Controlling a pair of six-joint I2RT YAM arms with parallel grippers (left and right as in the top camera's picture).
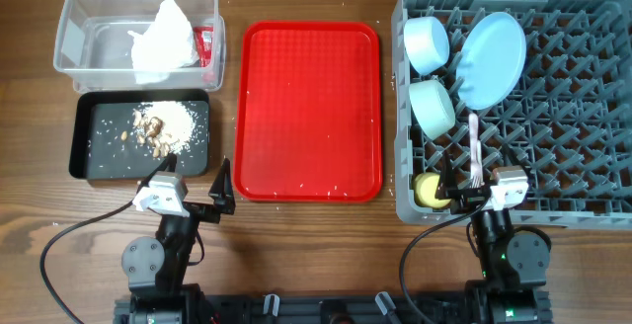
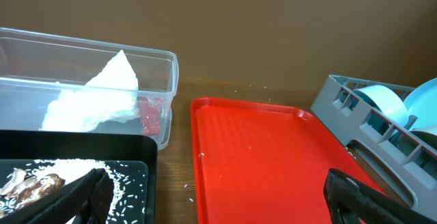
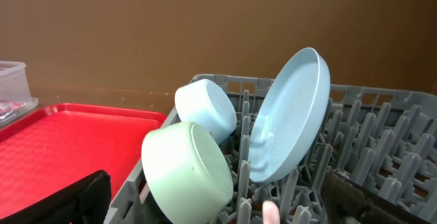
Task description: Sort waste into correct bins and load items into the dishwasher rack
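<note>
- Grey plastic dishwasher rack [image 1: 592, 136] stands at the right of the wooden desk [image 1: 30, 255], with the dishes in its left part.
- A pale blue plate [image 1: 492, 57] leans on edge between the pegs. A bluish-white bowl [image 1: 427, 43] and a pale green bowl [image 1: 433, 105] lie on their sides just left of it.
- A small yellow cup [image 1: 427, 190] sits in the rack's near left corner. A white utensil [image 1: 475, 146] lies among the pegs beside it; spoon or fork, I cannot tell.
- The clear tub [image 1: 74, 38] at far left holds a crumpled white napkin [image 1: 163, 40] and a red wrapper [image 1: 204, 45] against its right wall.
- The black tray [image 1: 89, 161], just in front of the tub, holds beige-brown food scraps [image 1: 158, 124] and scattered crumbs.
- A flat red tray [image 1: 308, 107] lies between the bins and the rack, with a few specks on it.
- The left end effector [image 2: 215, 200] is spread wide, holding nothing, near the black tray's front right corner.
- The right end effector [image 3: 225, 203] is also spread wide and holds nothing, at the rack's near edge.
</note>
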